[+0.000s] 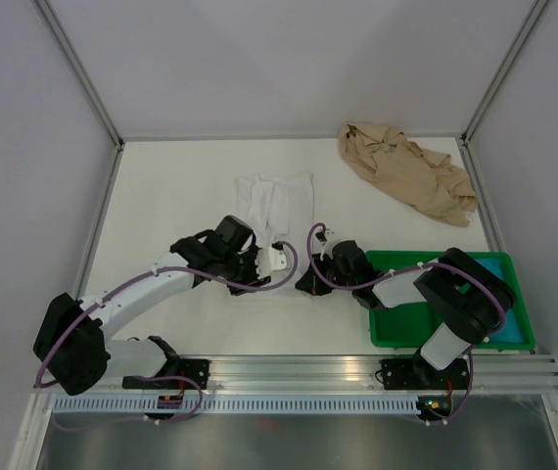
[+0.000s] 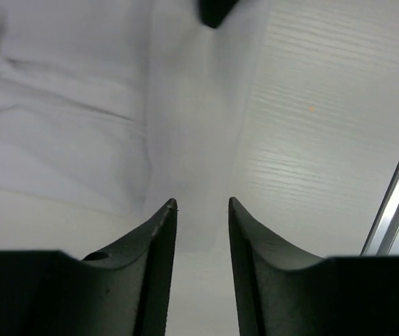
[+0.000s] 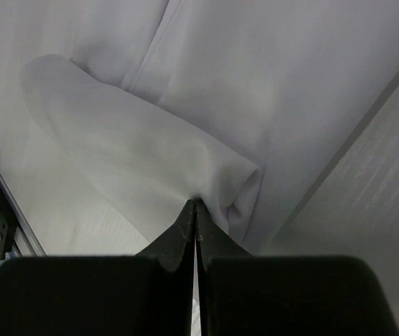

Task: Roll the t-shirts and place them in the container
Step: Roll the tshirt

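Note:
The white t-shirt (image 1: 277,201) lies folded into a narrow strip at the table's middle, and its near end is hidden under both grippers. My left gripper (image 1: 279,262) hovers over that end with its jaws open; in the left wrist view (image 2: 202,210) the white t-shirt (image 2: 66,126) spreads ahead and to the left, with nothing pinched between the fingers. My right gripper (image 1: 305,282) is shut (image 3: 195,204) on a bunched fold of the white t-shirt (image 3: 136,154). The tan t-shirt (image 1: 406,171) lies crumpled at the far right corner.
A green tray (image 1: 499,269) sits at the near right, partly under the right arm. White walls with metal posts close in the table at the back and both sides. An aluminium rail (image 1: 299,370) runs along the near edge.

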Controlling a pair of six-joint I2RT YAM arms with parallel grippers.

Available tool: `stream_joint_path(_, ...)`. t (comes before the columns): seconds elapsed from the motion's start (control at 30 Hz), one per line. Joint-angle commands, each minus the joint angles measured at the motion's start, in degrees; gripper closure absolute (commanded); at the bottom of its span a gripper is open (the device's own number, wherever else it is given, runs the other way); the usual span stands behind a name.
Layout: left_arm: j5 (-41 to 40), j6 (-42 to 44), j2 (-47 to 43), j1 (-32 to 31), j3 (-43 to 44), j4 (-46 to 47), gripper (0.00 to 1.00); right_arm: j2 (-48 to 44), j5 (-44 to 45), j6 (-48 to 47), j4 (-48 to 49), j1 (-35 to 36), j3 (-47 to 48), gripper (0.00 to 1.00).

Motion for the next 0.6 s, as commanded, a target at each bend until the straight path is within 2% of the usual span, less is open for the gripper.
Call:
stream_joint_path(0.0,-3.55,7.15,0.36,-4.48,-5.61,-0.99,0.56,-0.26,0.95,-0.73,-3.79,-0.19,1.16,1.0)
stream_joint_path(0.13,-7.87,9.2,0.36,-8.87,-9.75,1.57,0.52,-0.09,0.78,-1.61,-4.67,-0.19,1.6,1.0)
stream_joint_path(0.4,-11.99,11.49,1.32,-9.06,-15.11,10.87,0.49,-0.52,-0.01,-1.78,-4.4,-0.28,1.51,1.0)
stream_joint_path(0.57,-15.07,12.45,2.11,-9.06,-16.17,12.29,0.5,-0.88,-0.1,-2.75,-5.63,-0.63,1.78,1.0)
